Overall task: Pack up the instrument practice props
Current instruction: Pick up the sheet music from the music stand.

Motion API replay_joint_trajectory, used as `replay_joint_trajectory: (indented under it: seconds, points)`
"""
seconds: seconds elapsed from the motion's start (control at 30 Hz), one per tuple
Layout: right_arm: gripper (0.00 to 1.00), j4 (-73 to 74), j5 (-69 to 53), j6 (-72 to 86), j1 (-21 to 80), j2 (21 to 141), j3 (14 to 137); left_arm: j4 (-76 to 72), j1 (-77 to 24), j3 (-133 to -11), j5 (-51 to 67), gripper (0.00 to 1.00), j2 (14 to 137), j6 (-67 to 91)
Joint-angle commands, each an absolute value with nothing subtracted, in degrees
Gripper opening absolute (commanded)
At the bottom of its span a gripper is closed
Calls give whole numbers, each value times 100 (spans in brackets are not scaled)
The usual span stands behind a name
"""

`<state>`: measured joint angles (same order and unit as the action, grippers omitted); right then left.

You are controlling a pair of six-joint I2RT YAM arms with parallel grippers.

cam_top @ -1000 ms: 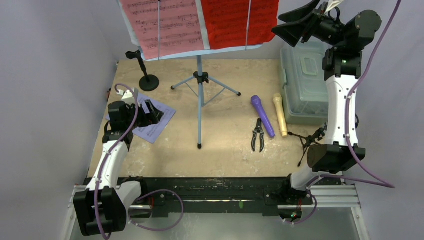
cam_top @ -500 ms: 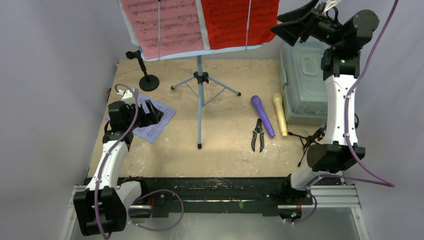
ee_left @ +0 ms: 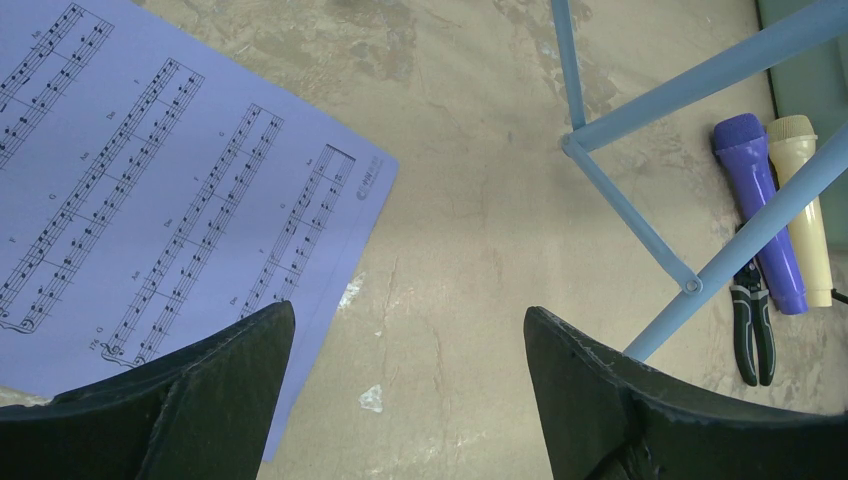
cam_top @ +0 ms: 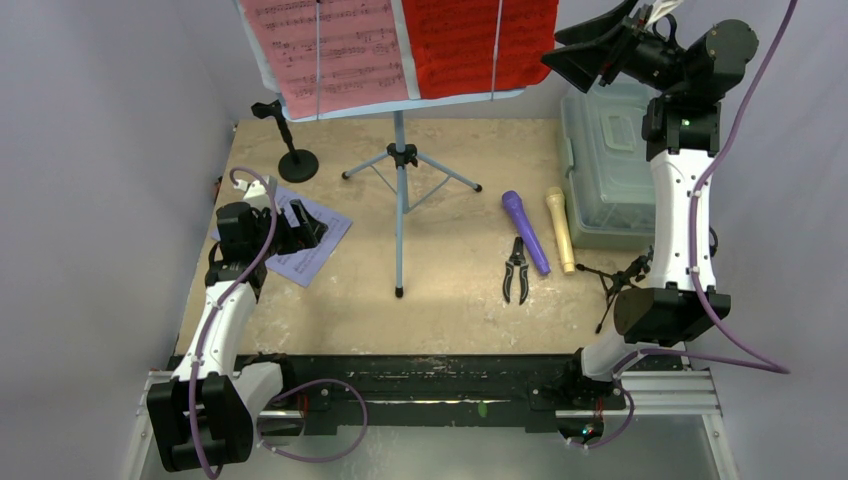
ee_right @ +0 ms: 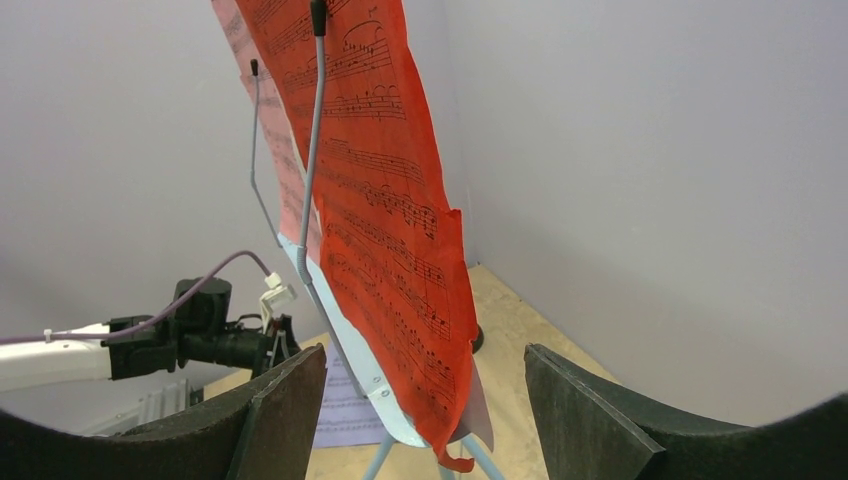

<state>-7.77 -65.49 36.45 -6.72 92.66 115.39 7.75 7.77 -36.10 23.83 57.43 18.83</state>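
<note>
The light-blue music desk point(cam_top: 300, 100) on tripod legs point(cam_top: 400, 200) stands at the back and holds a pink page point(cam_top: 325, 50) and a red page point(cam_top: 470, 45). My right gripper point(cam_top: 585, 45) is open, raised beside the red page's right edge; in its own view point(ee_right: 425, 385) the red page point(ee_right: 385, 230) hangs between the fingers, untouched. My left gripper point(cam_top: 310, 228) is open, low over a lavender sheet-music page point(cam_top: 300, 240), also seen in its view point(ee_left: 150, 190). The purple microphone point(cam_top: 525, 232) and cream microphone point(cam_top: 560, 230) lie side by side. The round-base pole point(cam_top: 290, 145) stands back left. The black mic tripod point(cam_top: 615, 285) lies by the right arm.
Black-handled pliers point(cam_top: 516, 270) lie next to the purple microphone. A translucent grey-green plastic box point(cam_top: 610, 170) with its lid on sits at the right edge. Grey walls close in on three sides.
The right gripper has closed very slightly. The left arm has not moved.
</note>
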Motion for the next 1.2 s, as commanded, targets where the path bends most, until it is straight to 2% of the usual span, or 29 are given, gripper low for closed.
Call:
replay_joint_trajectory:
  seconds: [0.0,0.83,1.07,1.17]
  points:
    - [76,-958,-6556,3719,-642,9123,11514,567,756,-3764,2405,84,5739,1785]
    - [78,-1297,-6672,3966,-633,9195,11527,565,756,-3762,2407,84,5756,1785]
    - [76,-1314,-6575,4025,-547,9301,11610,578,761,-3768,2397,84,5781,1775]
    - [70,-1297,-6579,4017,-523,9303,11617,580,758,-3763,2391,84,5783,1772]
